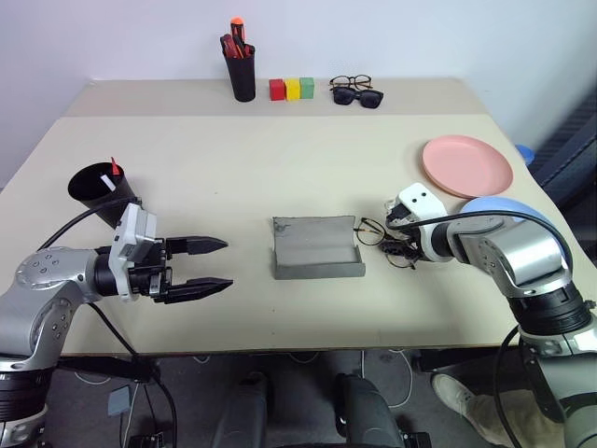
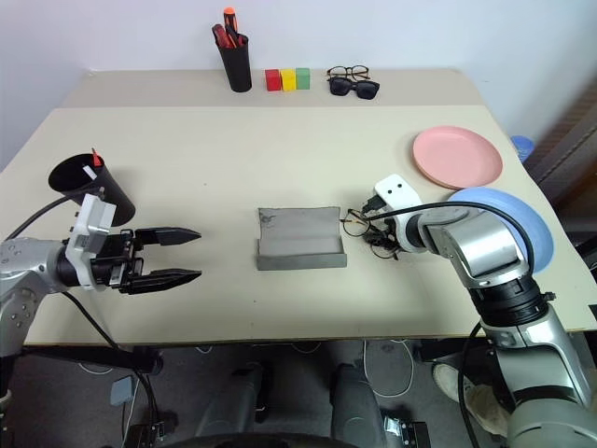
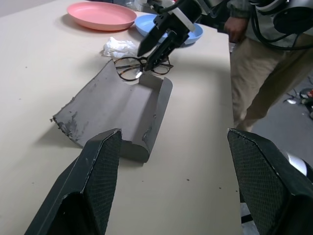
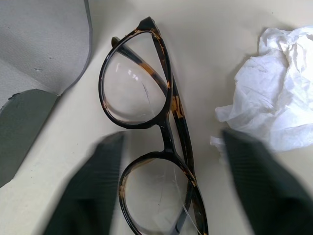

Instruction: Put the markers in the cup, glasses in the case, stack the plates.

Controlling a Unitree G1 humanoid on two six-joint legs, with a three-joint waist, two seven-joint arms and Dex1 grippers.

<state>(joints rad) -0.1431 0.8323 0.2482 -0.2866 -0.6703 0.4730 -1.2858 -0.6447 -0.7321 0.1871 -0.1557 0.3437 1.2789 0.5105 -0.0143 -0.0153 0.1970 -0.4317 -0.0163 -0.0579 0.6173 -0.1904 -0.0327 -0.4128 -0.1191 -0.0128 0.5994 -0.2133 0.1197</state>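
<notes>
Fingers of right claw (image 4: 171, 196) straddle glasses (image 4: 146, 122), seemingly untouched.

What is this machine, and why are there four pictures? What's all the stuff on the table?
It's a robot with two arms, each ending in a two-fingered pincer. Two pictures come from cameras on its head, looking down; two come from cameras on its wrists. The left gripper is open and holds nothing. The right gripper reaches down at the glasses, beside the open grey case. On the table you can also see a pink plate, a blue plate, a black cup with markers inside, and crumpled white paper.
</notes>
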